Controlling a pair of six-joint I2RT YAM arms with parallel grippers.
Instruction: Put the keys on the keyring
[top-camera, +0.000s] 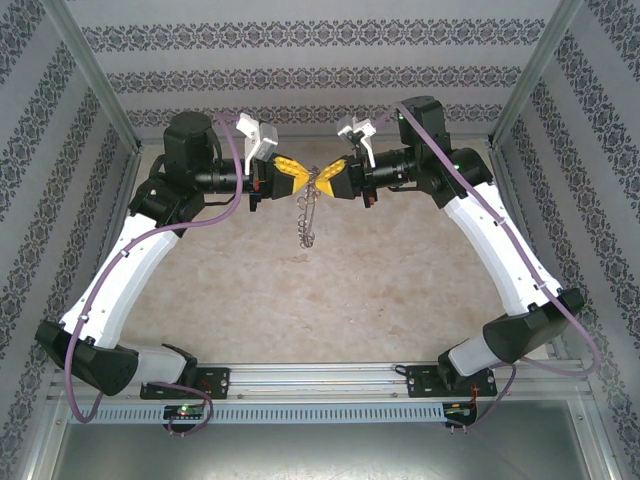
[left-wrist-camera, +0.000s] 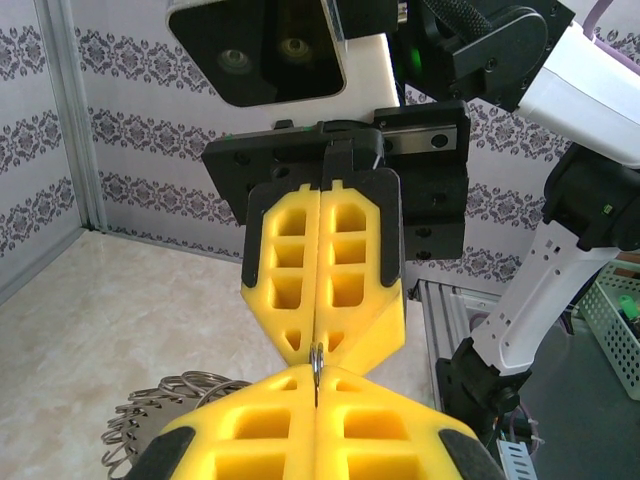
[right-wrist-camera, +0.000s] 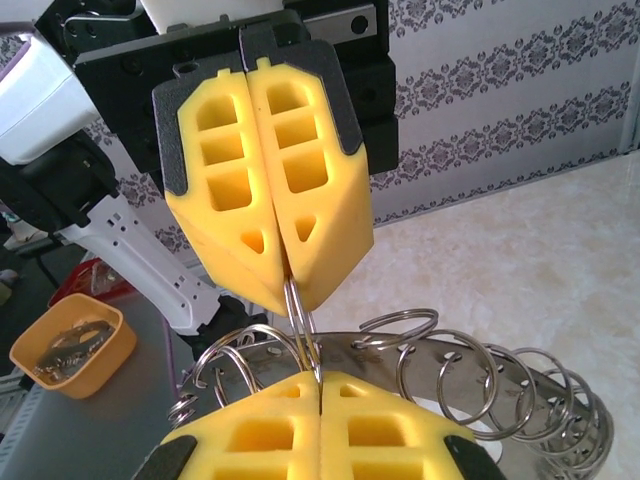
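The left gripper (top-camera: 298, 180) and the right gripper (top-camera: 328, 178) meet tip to tip in mid-air above the far part of the table (top-camera: 420, 290). Both have their yellow fingers pressed fully together, and each is clamped on the keyring (top-camera: 309, 205), which hangs between them. From the top camera the keyring is seen edge-on, a thin grey coil dangling straight down from the meeting point over the beige table top; whether its lower end touches the surface cannot be told there. The wrist cameras give what that view cannot. The right wrist view shows one wire loop (right-wrist-camera: 299, 318) running from the seam of the left gripper's fingers (right-wrist-camera: 210, 235) above, down into the seam of the right gripper's own fingers at the bottom edge. Behind the loop, a flat grey metal band carries a row of split rings (right-wrist-camera: 470, 372) and curves away to the right. This view also takes in an orange tub (right-wrist-camera: 72, 350) at the left, off the table, holding silvery metal pieces too small to identify. The left wrist view shows the same pinch from the other side, where a sliver of the loop shows between the two sets of tips. A cluster of the split rings sits low at the left beside that gripper's own fingers, and a white basket (left-wrist-camera: 615, 320) stands at the far right.
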